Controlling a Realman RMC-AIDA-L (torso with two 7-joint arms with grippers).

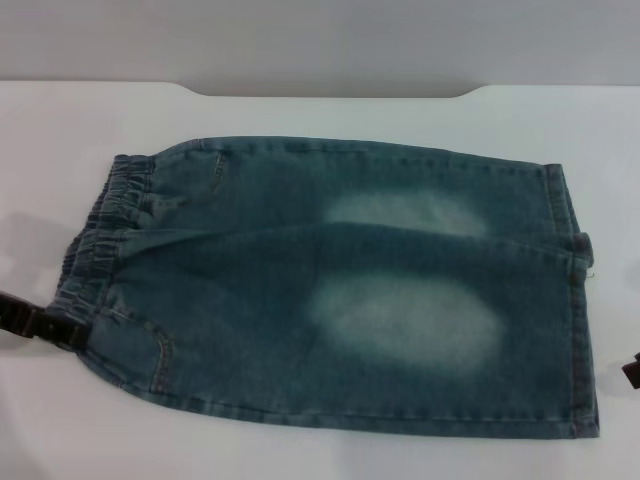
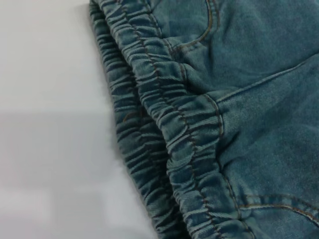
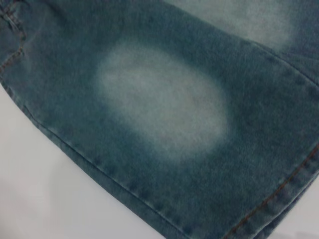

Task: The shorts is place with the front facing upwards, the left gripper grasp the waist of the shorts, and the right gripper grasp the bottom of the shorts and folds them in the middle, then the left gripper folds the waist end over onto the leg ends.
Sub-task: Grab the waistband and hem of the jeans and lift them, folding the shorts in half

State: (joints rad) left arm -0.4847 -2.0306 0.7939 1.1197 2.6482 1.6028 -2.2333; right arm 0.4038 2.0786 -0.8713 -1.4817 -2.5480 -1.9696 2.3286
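The shorts (image 1: 340, 290) lie flat on the white table, blue-green denim with two pale washed patches. The gathered elastic waist (image 1: 100, 230) is at the left end, and the bottom (image 1: 578, 300), with its straight stitched hems, is at the right end. My left gripper (image 1: 62, 332) comes in low from the left edge and reaches the near corner of the waist. The left wrist view shows the ruffled waist (image 2: 179, 134) close up. Only a black tip of my right gripper (image 1: 631, 371) shows at the right edge, beside the near leg hem. The right wrist view shows the near leg's pale patch (image 3: 159, 109) and hem stitching (image 3: 279, 194).
The white table (image 1: 300, 110) runs all around the shorts, with its far edge and a notch at the back. A grey wall lies beyond it. Bare tabletop shows beside the waist (image 2: 50, 124) and along the near leg (image 3: 45, 199).
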